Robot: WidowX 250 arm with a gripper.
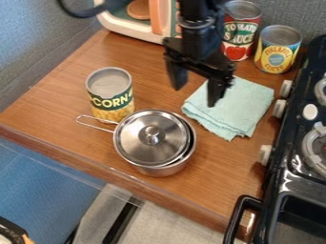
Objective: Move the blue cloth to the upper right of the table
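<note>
The gripper (194, 95) hangs over the middle of the wooden table with its two fingers spread apart and nothing between them. A light blue-green folded cloth (237, 108) lies flat on the right part of the table, beside the stove. The right finger overlaps the cloth's upper left part in the view, while the left finger stands left of it over bare wood. Whether the right finger touches the cloth, I cannot tell.
A lidded metal pot (153, 138) and a corn can (109, 95) stand left of the cloth. Behind it are a tomato sauce can (240, 28) and a pineapple can (278, 50). The black stove (293, 176) borders the right side.
</note>
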